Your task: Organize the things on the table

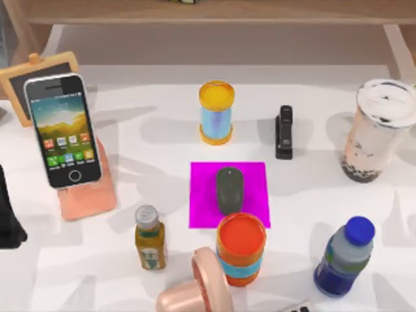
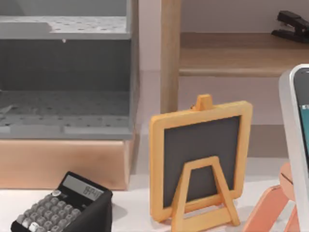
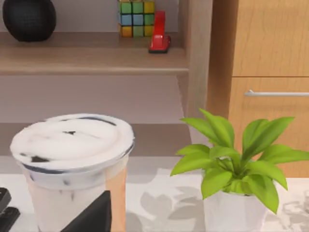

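Grey mouse (image 1: 229,189) on magenta mat (image 1: 253,175), milk-tea cup (image 3: 72,169) behind right fingers (image 3: 91,215)

Matte black left arm (image 1: 9,218), angular.

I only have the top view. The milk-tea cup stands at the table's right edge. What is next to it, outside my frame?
Observer: A leafy potted plant in a white pot stands beside the milk-tea cup, not touching it.
Operator: Anything behind them?
Observer: A wooden shelf holds a colour cube, a red stapler and a round black object.
Operator: And near the little chalkboard at far left?
Observer: A black calculator lies close beside the chalkboard.
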Robot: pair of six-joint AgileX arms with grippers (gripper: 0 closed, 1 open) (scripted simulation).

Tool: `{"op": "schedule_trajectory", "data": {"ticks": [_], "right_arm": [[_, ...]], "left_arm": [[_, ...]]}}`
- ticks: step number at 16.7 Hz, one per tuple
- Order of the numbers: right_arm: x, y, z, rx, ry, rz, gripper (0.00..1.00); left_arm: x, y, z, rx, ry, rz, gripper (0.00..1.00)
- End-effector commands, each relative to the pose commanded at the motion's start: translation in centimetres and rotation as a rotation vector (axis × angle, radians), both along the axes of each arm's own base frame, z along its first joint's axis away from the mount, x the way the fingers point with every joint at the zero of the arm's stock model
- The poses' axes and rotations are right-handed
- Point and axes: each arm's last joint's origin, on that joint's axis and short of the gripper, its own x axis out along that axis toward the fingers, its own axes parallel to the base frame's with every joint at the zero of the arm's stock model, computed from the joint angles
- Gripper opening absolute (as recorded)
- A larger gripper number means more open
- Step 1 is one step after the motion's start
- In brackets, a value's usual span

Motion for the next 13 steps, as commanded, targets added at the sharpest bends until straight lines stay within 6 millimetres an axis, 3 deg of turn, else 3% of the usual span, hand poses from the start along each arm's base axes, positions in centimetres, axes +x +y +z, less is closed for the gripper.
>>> {"op": "schedule_trajectory", "data": {"ticks": [6, 10, 13], "right_arm": [[0.7, 0.3, 0.1, -0.011, 0.002, -0.012, 1.0], [2.3, 1.1, -0.2, -0.021, 0.025, -0.026, 1.0], [3.9, 2.2, -1.5, -0.033, 0.118, -0.022, 1.0]], "left_arm": [[0.0, 0.0, 0.0, 0.0, 0.0, 0.0, 1.0], [0.0, 0.0, 0.0, 0.0, 0.0, 0.0, 1.0], [0.0, 0.0, 0.0, 0.0, 0.0, 0.0, 1.0]]}}
